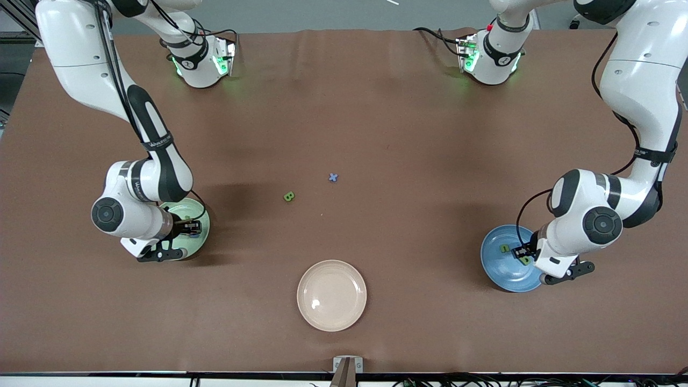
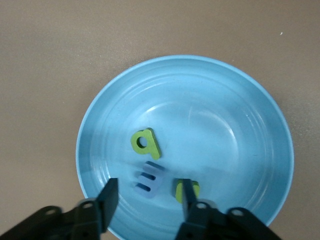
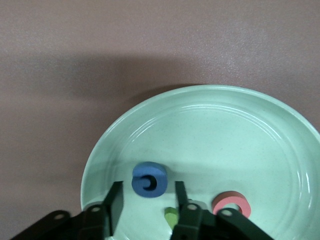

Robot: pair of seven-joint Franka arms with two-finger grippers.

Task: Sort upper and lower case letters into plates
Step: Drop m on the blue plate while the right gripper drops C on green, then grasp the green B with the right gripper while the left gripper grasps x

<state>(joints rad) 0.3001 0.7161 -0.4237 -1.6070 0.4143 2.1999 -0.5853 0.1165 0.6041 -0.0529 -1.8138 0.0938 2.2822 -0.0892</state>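
Front view: the right gripper [image 1: 188, 228] hangs low over the mint green plate [image 1: 203, 236] toward the right arm's end of the table [image 1: 376, 107], and the left gripper [image 1: 524, 252] hangs low over the blue plate [image 1: 497, 271] at the left arm's end. Two letters lie loose mid-table: a green B [image 1: 289, 196], with a blue x [image 1: 333, 177] at about two o'clock from it and farther from the camera. An unused cream plate [image 1: 331, 295] sits nearest the camera.

Left wrist view: the left gripper [image 2: 148, 200] is spread and holds nothing. In the blue plate [image 2: 240, 90] lie a green p-like letter [image 2: 145, 142], a blue m [image 2: 149, 180] between the fingers, and another green letter [image 2: 186, 190] partly hidden by one finger.

Right wrist view: the right gripper [image 3: 146, 202] is spread and empty above the mint green plate [image 3: 240, 130]. A blue G [image 3: 149, 179] lies flat at twelve o'clock from its tips, a red Q [image 3: 231, 204] at three o'clock, and a green piece [image 3: 171, 216] peeks out by one finger.

The letters look light, flat and fairly stiff, likely to skid on glazed plates. The B and x seem best pinched across their narrow edges, straight down.
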